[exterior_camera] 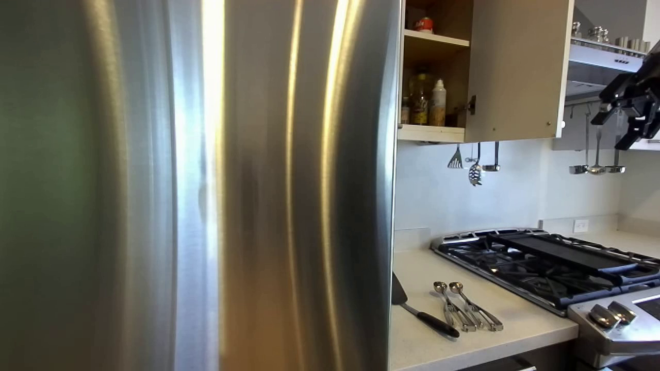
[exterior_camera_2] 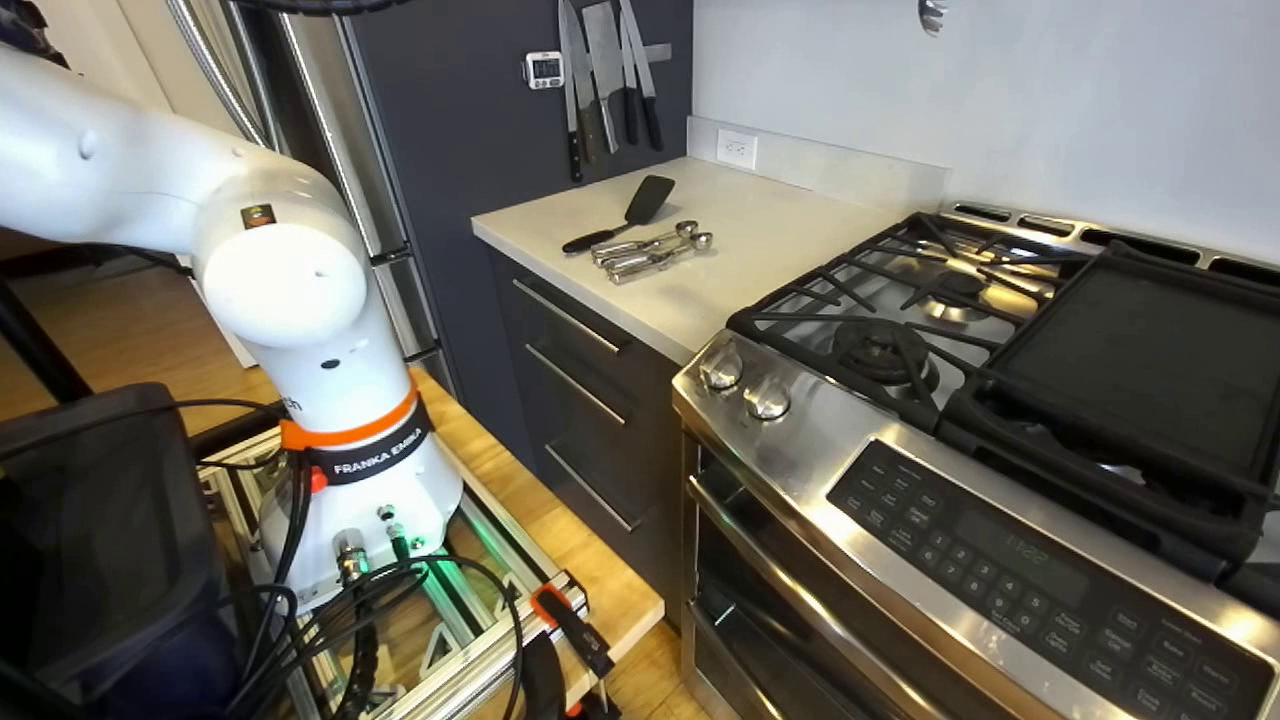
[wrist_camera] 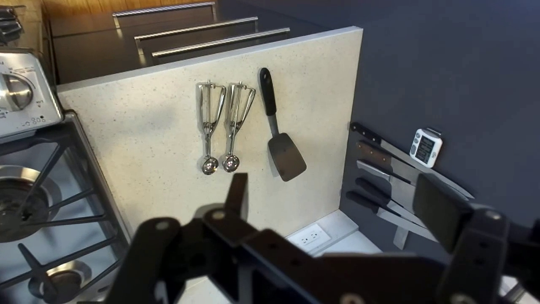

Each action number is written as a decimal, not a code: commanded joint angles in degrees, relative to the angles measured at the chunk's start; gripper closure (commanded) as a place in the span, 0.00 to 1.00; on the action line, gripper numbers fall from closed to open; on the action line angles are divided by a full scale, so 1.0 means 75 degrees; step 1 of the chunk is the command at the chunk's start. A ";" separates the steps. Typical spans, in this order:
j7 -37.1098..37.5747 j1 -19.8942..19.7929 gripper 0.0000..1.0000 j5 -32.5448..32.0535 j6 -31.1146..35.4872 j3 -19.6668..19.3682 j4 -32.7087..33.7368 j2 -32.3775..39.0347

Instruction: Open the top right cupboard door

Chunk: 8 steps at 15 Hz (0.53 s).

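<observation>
The top right cupboard door (exterior_camera: 518, 72), a flat cream panel, stands swung open in an exterior view. Its beige inner face and a hinge show, and it is not in the wrist view. The open cupboard (exterior_camera: 435, 133) beside it shows shelves with bottles and a red can. My gripper (exterior_camera: 612, 130) is at the right edge of that view, to the right of the door's free edge and apart from it in the picture. In the wrist view the gripper (wrist_camera: 339, 202) is open, its fingers wide apart with nothing between them.
A steel fridge door (exterior_camera: 247, 185) fills much of an exterior view. Below are a countertop (exterior_camera_2: 800, 215) with a black spatula (exterior_camera_2: 650, 200) and two scoops (exterior_camera_2: 655, 262), and a gas stove (exterior_camera_2: 880, 350). Knives (exterior_camera_2: 605, 70) hang on the dark side panel. Utensils (exterior_camera: 475, 174) hang under the cupboard.
</observation>
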 commanded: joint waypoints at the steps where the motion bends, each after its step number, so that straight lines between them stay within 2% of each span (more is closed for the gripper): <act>1: 0.0240 0.0110 0.00 -0.0394 -0.0342 0.0531 0.0047 -0.0429; 5: 0.0409 0.0247 0.00 -0.1326 -0.0760 0.1626 0.0414 -0.1033; 8: 0.0373 0.0456 0.00 -0.1879 -0.0273 0.2368 0.0577 -0.1411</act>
